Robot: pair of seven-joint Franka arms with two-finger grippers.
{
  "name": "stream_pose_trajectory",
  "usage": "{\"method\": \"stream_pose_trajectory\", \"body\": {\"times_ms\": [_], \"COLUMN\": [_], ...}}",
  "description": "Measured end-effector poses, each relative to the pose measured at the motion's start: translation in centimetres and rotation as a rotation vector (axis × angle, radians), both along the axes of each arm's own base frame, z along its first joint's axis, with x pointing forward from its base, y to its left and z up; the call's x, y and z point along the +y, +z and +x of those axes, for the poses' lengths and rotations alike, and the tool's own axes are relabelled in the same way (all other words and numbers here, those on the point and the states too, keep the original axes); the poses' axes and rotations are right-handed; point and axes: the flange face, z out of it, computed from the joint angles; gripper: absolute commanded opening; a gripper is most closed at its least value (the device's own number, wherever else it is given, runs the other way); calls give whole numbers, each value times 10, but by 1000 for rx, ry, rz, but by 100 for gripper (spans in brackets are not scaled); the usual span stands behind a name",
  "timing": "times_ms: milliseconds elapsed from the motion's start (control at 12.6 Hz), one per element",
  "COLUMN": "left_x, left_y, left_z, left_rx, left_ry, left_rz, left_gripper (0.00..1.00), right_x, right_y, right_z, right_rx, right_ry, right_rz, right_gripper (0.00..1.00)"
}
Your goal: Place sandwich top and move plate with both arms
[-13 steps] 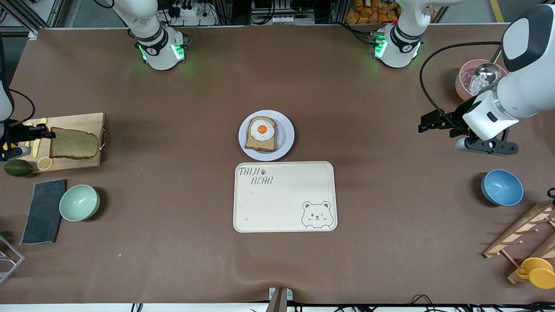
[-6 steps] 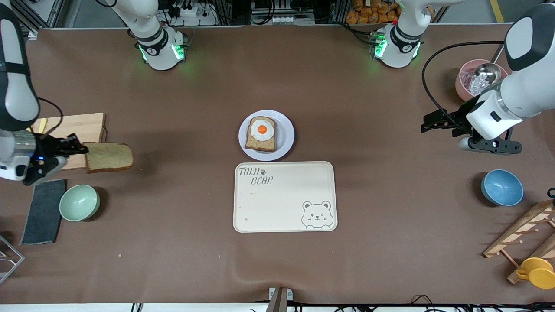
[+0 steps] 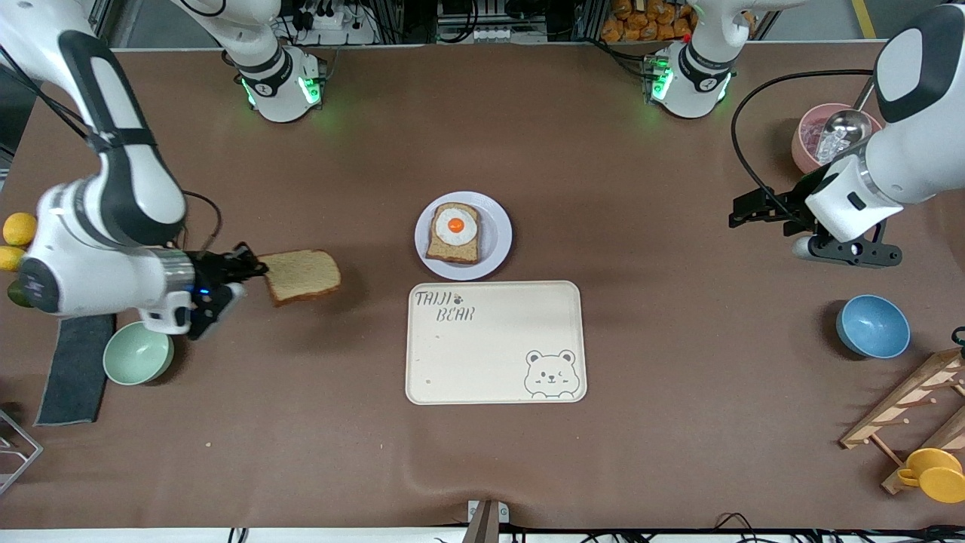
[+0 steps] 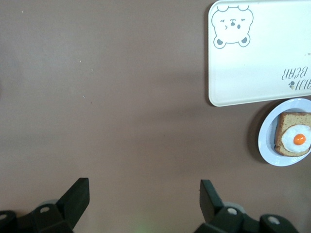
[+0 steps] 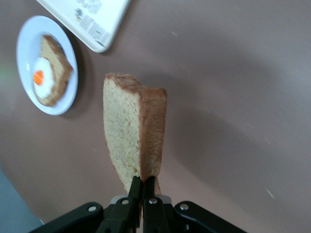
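The sandwich top [image 3: 300, 276], a plain speckled slice, hangs over bare table between the right arm's end and the plate. My right gripper [image 3: 256, 269] is shut on its edge. In the right wrist view the sandwich top [image 5: 133, 131] stands out from the shut right gripper [image 5: 142, 183]. The lavender-white plate [image 3: 499, 226] sits mid-table and carries a bread slice with a fried egg [image 3: 454, 232]. My left gripper [image 3: 742, 213] waits open and empty over the table toward the left arm's end. The left wrist view shows the left gripper [image 4: 144, 194] wide apart, with the plate [image 4: 267, 145] off to one side.
A cream bear tray [image 3: 495, 342] lies just nearer to the camera than the plate. A mint bowl [image 3: 138, 352] and a dark cloth [image 3: 75, 369] are under the right arm. A blue bowl [image 3: 872, 326], pink bowl [image 3: 803, 147], wooden rack [image 3: 912, 407] and yellow cup [image 3: 935, 473] stand at the left arm's end.
The right arm has lifted the bread slice off the cutting board and carried it toward the plate. The left arm has hardly moved.
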Motion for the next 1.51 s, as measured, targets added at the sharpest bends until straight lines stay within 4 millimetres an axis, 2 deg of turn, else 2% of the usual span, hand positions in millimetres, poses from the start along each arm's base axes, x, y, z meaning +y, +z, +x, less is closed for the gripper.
{"method": "stream_pose_trajectory", "body": {"times_ms": [159,397,556,715,874,1033,1351,1510], "left_x": [3,4,4,5,14,21,7,1], "left_y": [-1,-5,-9,-15,-28,-48,-88,-110], "left_z": [-1,-1,-2,-3,-6,-11,-25,-29], "left_rx": [10,19,27,41,70,115,201,227], "left_ry": [4,5,6,7,22,35,75,110], "left_rz": [1,2,3,5,8,7,-114,-171], "left_gripper": [100,100,100,100,100,100,100,100], "right_x": [51,139,197,238,260,266,312,310], "right_y": [-15,-31,-34,-34,-30,-32,-41,-49], "right_z": [10,4,-14,-38,-50,-54,-85,-81], "right_rx": [27,106,133,168,165,151,108,80], "right_ry": [46,147,237,329,393,452,616,655], "right_rz": [55,144,152,150,162,184,91,109], "right_gripper": [0,0,0,0,0,0,0,0]}}
